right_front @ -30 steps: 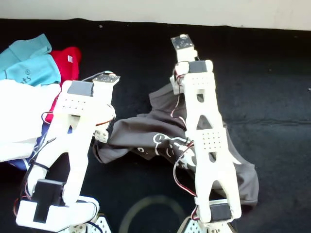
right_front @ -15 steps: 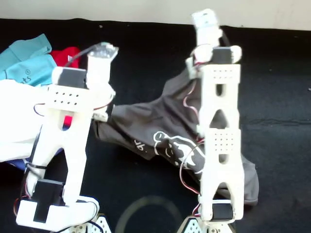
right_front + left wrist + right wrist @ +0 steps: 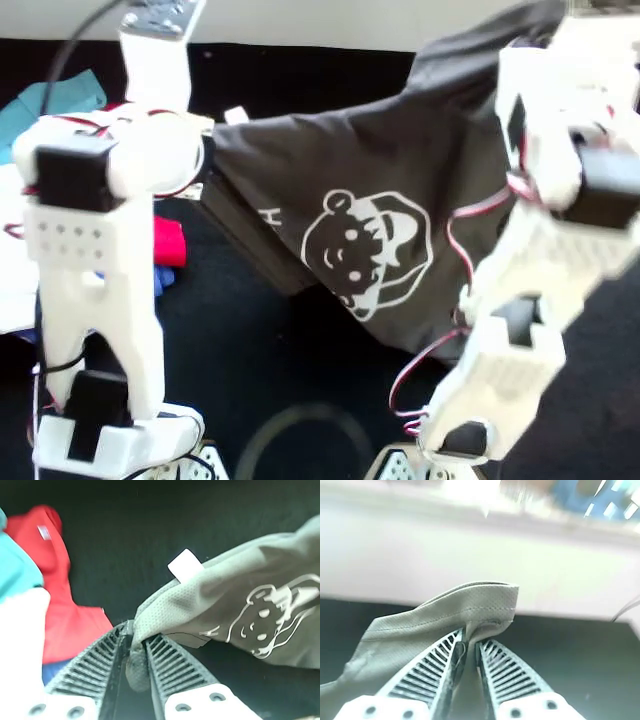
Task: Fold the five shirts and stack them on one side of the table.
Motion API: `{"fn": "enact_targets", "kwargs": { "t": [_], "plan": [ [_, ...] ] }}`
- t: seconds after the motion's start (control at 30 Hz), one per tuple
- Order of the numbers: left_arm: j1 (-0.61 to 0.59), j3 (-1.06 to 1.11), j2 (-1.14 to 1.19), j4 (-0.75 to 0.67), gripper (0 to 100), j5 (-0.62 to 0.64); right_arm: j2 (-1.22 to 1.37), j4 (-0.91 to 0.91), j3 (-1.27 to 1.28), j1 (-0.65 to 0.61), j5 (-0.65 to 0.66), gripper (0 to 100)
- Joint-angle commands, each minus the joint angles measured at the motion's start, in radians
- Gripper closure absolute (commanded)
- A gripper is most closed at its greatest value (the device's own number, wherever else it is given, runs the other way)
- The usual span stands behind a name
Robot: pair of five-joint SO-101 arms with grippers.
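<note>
Setting: a robotics test bench in an indoor lab or workroom; cannot narrow it further.

Evidence:
- Two white plastic arms, left arm (image 3: 90, 280) and right arm (image 3: 530, 290), with bare black servo blocks (image 3: 70, 170) and uncovered loose red-and-white wiring (image 3: 450, 240).
- Bases (image 3: 120, 445) sit at the near edge of a tabletop (image 3: 250, 400) covered in black cloth.
- Plain pale wall (image 3: 300, 20) directly behind.
- Heap of shirts (image 3: 60, 605) in several colours at one side.

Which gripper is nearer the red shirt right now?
Left. The left gripper, shut on the gray shirt, hangs near the red shirt; the right gripper holds the shirt's opposite corner, much farther away.
</note>
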Motion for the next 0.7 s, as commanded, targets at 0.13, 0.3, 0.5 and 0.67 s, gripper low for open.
{"fn": "enact_targets", "kwargs": {
  "t": [0.13, 0.3, 0.5, 0.67],
  "plan": [
    [0.008, -0.099, -0.093, 0.009, 99, -0.003, -0.251, 0.008, -0.087, 0.012, 0.012, 99.3],
    [0.002, -0.097, -0.237, 0.009, 99, -0.005, -0.351, 0.001, -0.088, 0.036, 0.087, 99.3],
    [0.001, -0.094, -0.312, 0.008, 99, -0.083, -0.381, -0.065, -0.088, 0.065, 0.120, 99.3],
    [0.007, -0.025, -0.312, 0.003, 99, -0.084, -0.386, -0.151, 0.005, 0.070, 0.118, 99.3]
  ]
}}
